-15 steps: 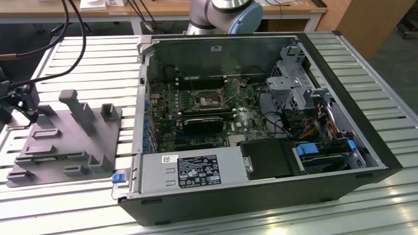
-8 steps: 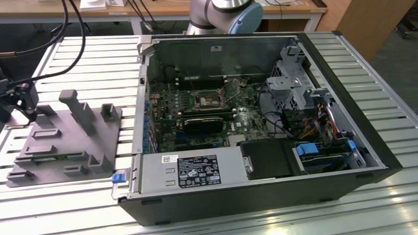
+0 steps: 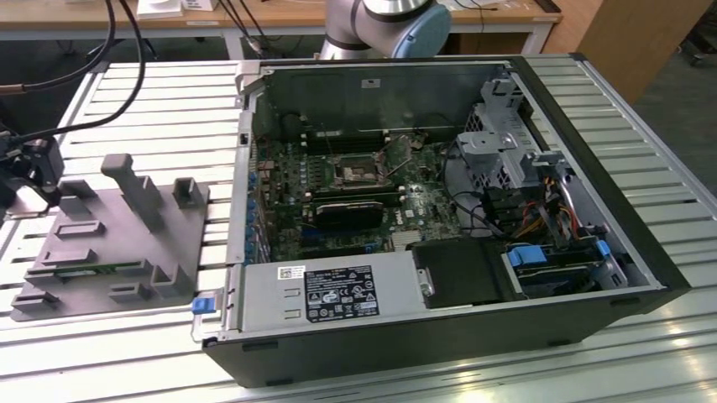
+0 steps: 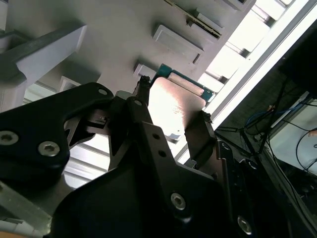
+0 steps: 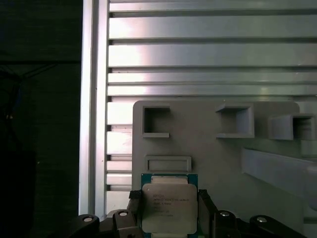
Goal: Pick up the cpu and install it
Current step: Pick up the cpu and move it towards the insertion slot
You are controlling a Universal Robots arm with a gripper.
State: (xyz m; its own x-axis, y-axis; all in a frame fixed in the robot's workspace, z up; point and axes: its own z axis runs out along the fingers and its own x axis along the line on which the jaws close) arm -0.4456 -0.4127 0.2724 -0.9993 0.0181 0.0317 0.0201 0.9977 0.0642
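Hand (image 5: 168, 196) clamps the cpu (image 5: 169, 214) over the fixture (image 5: 208, 148) beneath it, while the socket (image 3: 356, 175), well away, appears unfilled, so installation remains.

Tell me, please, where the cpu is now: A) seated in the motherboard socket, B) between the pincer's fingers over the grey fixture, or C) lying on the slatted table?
B: in the first wrist view the pincer flanks the cpu on both sides, with the grey fixture behind it.

Lost one edge of the cpu (image 5: 169, 208) past the first wrist view's border; washed its top blank with glare in the second wrist view.
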